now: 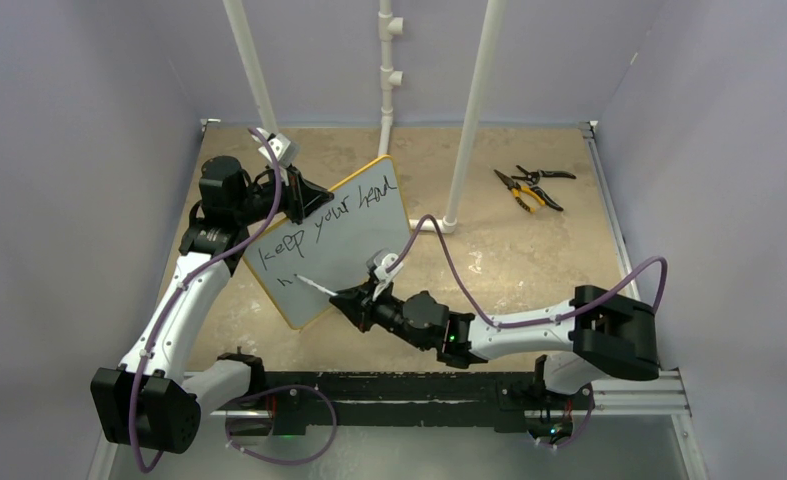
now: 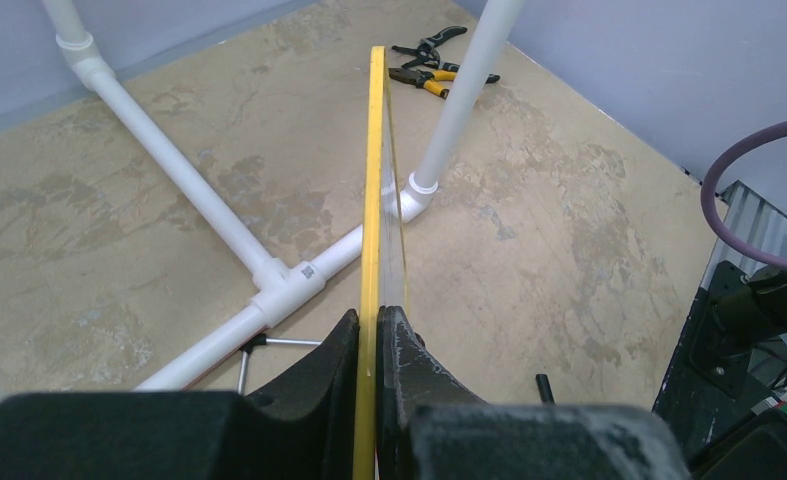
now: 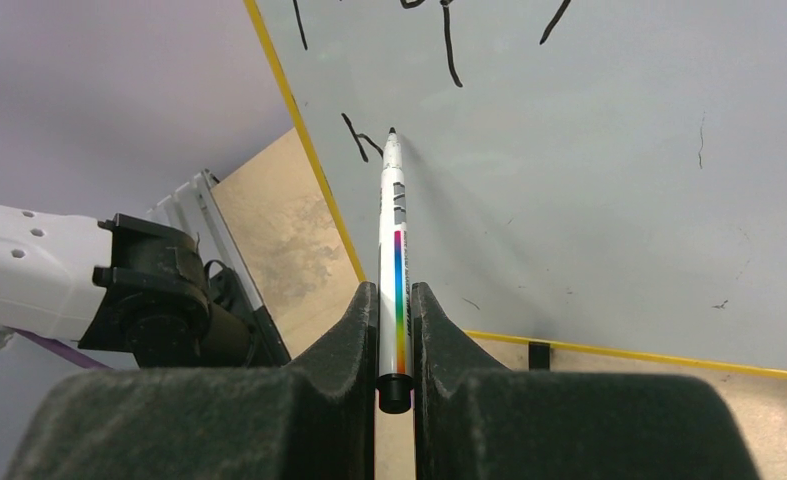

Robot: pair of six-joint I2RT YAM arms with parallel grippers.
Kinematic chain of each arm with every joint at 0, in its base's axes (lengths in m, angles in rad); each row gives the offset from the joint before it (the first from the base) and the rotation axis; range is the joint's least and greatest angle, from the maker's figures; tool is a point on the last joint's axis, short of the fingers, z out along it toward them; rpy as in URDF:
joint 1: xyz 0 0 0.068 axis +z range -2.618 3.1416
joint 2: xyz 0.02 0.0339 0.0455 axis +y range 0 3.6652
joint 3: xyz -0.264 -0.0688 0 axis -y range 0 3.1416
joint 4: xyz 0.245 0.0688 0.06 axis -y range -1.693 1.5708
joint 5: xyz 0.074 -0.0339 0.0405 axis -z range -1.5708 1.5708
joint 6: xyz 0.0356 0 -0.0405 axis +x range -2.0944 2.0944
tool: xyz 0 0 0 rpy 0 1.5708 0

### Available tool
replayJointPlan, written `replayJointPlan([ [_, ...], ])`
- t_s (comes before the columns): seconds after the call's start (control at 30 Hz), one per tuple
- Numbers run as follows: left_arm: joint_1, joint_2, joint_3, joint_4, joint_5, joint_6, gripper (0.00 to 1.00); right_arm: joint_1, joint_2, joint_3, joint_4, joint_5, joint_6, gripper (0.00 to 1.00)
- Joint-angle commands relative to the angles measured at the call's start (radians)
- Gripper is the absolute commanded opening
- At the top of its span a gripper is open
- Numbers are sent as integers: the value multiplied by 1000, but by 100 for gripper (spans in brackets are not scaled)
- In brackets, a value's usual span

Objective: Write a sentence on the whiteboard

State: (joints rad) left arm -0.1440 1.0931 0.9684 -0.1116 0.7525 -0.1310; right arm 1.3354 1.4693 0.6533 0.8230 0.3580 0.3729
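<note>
My left gripper [image 2: 371, 330] is clamped narrow on the yellow edge of the whiteboard [image 2: 374, 180]. One finger presses on each face, and the frame runs away from the jaws toward 12 o'clock in the left wrist view. From above, the left gripper [image 1: 304, 200] has the board at its upper left rim, and the whiteboard [image 1: 359, 262] stands tilted on the table [image 1: 529, 270], toward 10 o'clock from the table's middle.

My right gripper [image 3: 395, 300] is closed tight on a white marker [image 3: 396, 250] with a rainbow stripe. The marker's barrel is pinched between both fingers and its black tip points to 12 o'clock, touching the whiteboard [image 3: 589, 180]. Just beside the tip, at its 10 o'clock, is a fresh "h" stroke [image 3: 357, 142].

In the top view the sentence [image 1: 329, 225] reads "keep your head" along the upper line. The lone "h" starts the second line near the board's lower left. The right gripper [image 1: 354, 300] comes in from 4 o'clock of the board, with the marker [image 1: 319, 287] slanting up to the left.

Pliers [image 1: 531, 187] with yellow and black handles lie at 1 o'clock on the table, well apart from the board. White pipes [image 1: 469, 110] rise behind it.
</note>
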Motion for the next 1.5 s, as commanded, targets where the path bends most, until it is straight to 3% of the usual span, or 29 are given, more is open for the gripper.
replayJointPlan([
  [0.0,-3,6,-5,18,36,-5,0,-6,11,53,26,23,-32,0],
  [0.53,-3,5,-6,20,38,-7,0,-28,60,92,-4,-2,-26,0],
  [1.07,-3,6,-5,22,41,-8,0,-26,37,4,-49,19,64,0],
  [1.47,-3,5,-4,22,38,-7,0,-25,-31,19,-9,20,-2,0],
])
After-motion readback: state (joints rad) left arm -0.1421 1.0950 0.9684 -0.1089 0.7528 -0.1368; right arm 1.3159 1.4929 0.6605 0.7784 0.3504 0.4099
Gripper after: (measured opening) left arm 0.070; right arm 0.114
